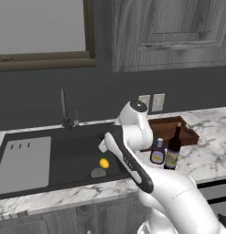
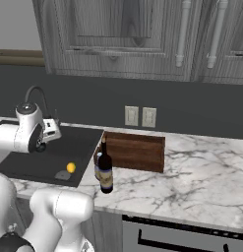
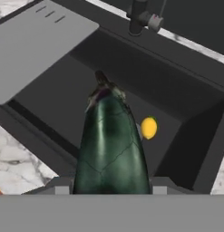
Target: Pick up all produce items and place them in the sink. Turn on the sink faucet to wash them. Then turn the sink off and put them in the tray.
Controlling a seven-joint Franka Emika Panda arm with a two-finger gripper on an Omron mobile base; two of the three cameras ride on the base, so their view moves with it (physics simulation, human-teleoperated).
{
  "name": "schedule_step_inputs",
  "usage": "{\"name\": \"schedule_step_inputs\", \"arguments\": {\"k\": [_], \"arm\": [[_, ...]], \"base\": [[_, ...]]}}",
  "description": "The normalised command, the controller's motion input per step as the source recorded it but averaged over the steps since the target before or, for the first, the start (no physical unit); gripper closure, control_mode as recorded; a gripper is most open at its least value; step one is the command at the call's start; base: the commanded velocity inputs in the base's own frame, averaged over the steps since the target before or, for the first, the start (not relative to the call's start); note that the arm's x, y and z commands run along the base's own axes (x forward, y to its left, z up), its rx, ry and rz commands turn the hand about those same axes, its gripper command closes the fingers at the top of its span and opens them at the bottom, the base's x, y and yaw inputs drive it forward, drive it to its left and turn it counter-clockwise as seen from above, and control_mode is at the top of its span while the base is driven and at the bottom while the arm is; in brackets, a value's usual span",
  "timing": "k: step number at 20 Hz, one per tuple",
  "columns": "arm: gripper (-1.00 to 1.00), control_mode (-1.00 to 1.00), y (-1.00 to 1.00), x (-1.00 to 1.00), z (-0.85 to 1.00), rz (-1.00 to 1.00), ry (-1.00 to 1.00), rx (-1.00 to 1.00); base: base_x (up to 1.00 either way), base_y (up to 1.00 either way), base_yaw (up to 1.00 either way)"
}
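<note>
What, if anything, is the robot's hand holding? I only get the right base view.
Observer: The gripper holds a dark green eggplant, seen in the hand view with the sink beyond it.
Operator: What's left of the basin?
Observer: A light grey drainboard with three slots, in the left base view.
Operator: Anything behind the wine bottle?
Observer: A small blue-capped bottle stands right beside it.

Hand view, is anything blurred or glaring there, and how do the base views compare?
Hand view: the dark green item between the fingers looms huge, with pale sheen streaks; the lemon stays crisp. Left base view: soft, even light, faint shadow under the lemon in the sink. Right base view: flat lighting, no glare on the wine bottle.
</note>
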Motion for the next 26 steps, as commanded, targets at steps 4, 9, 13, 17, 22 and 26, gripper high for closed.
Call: {"name": "schedule_step_inputs", "arguments": {"k": [4,9,13,17,22,26], "arm": [[1.0,-1.0,0.0,0.61,-0.46,0.0,0.05,0.0],[1.0,-1.0,0.0,0.48,-0.52,0.0,0.01,0.0],[1.0,-1.0,0.01,0.45,-0.52,0.0,0.05,-0.02],[1.0,-1.0,0.0,0.25,-0.5,0.0,0.07,-0.02],[1.0,-1.0,0.01,0.29,-0.48,0.0,0.06,-0.03],[1.0,-1.0,0.05,0.3,-0.47,-0.01,0.06,-0.03]], "base": [[0.0,0.0,0.0],[0.0,0.0,0.0],[0.0,0.0,0.0],[0.0,0.0,0.0],[0.0,0.0,0.0],[0.0,0.0,0.0]]}}
